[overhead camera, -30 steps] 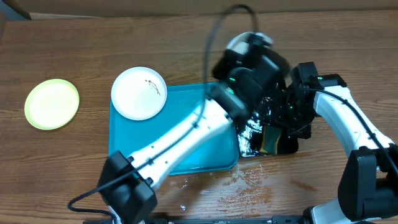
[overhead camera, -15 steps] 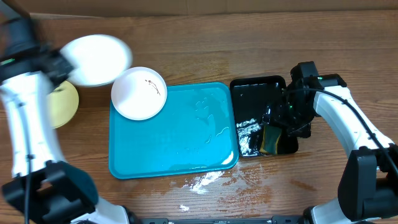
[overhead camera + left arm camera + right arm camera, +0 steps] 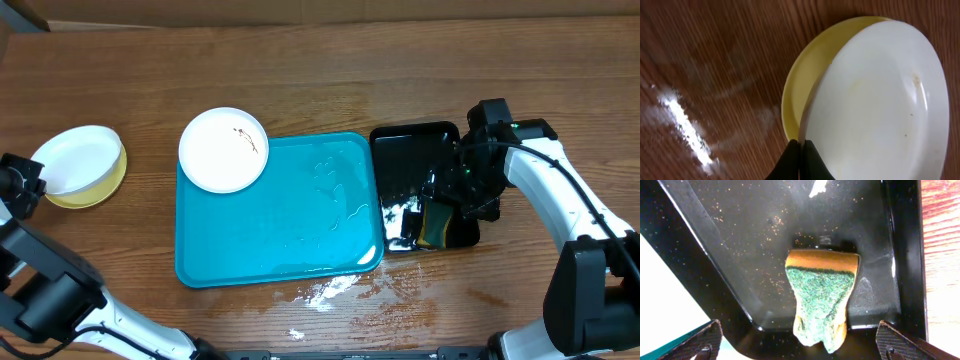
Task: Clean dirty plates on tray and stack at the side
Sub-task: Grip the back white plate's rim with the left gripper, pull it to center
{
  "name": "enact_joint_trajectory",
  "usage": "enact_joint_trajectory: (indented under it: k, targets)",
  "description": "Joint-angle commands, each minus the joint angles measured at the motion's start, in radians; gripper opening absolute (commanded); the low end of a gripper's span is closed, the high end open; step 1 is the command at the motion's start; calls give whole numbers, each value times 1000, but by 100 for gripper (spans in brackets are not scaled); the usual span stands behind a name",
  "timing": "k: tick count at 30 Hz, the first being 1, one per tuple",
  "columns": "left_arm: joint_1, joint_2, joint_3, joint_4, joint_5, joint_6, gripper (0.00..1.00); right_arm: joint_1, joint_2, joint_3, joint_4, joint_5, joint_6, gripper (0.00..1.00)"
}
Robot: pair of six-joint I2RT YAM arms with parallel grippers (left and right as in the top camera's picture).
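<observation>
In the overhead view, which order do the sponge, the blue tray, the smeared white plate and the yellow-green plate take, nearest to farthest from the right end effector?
1. sponge, just beneath the right end effector, in the black tray.
2. blue tray, to its left.
3. smeared white plate, on the tray's far-left corner.
4. yellow-green plate, at the table's far left.

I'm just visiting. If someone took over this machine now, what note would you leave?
Left gripper: shut on the rim of a white plate, over the yellow plate, far left.
Right gripper: open above the sponge in the black tray.
Done: two plates off the blue tray.
Left: release that plate; wipe and stack the smeared plate on the blue tray's corner.
</observation>
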Motion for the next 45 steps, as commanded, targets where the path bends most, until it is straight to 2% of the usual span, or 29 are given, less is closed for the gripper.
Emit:
enact_joint_trajectory:
  k: [1, 2, 4, 5, 7, 13, 15, 18, 22, 25, 29, 35, 42, 45]
  targets:
    - [-3, 10, 4, 37, 21, 78, 5, 0, -20, -1, 1, -6, -3, 100]
    - [-4, 10, 4, 45, 22, 78, 9, 0, -20, -1, 1, -6, -3, 100]
    - [-4, 10, 4, 48, 35, 78, 49, 0, -20, -1, 0, -6, -3, 100]
    - [-4, 8, 4, 44, 64, 79, 63, 0, -20, -1, -1, -6, -3, 100]
    - [-4, 4, 5, 32, 113, 88, 68, 0, -20, -1, -4, -6, -3, 100]
    - [-55, -42, 5, -70, 364, 154, 67, 0, -20, -1, 3, -6, -4, 100]
    - [-93, -51, 5, -119, 366, 165, 66, 0, -20, -1, 7, -6, -4, 100]
    - [-185, -53, 5, -188, 360, 212, 58, 0, -20, -1, 8, -6, -4, 100]
    - [-326, -53, 5, -229, 244, 200, 55, 0, -20, -1, 8, -5, -5, 100]
    - [-470, -53, 4, -267, 56, 155, 54, 0, -20, -1, 8, -5, -8, 100]
    - [-574, -53, 1, -272, -30, 151, 54, 0, -20, -1, 8, -5, -8, 100]
    - [-652, -53, -99, -215, -91, 131, 52, 0, -20, -1, 0, -5, -8, 100]
    - [-657, -53, -249, -93, -90, 138, 51, 0, -20, -1, 0, -5, -8, 100]
    - [-659, -53, -275, -76, -90, 138, 45, 0, -20, -1, 1, -5, -8, 100]
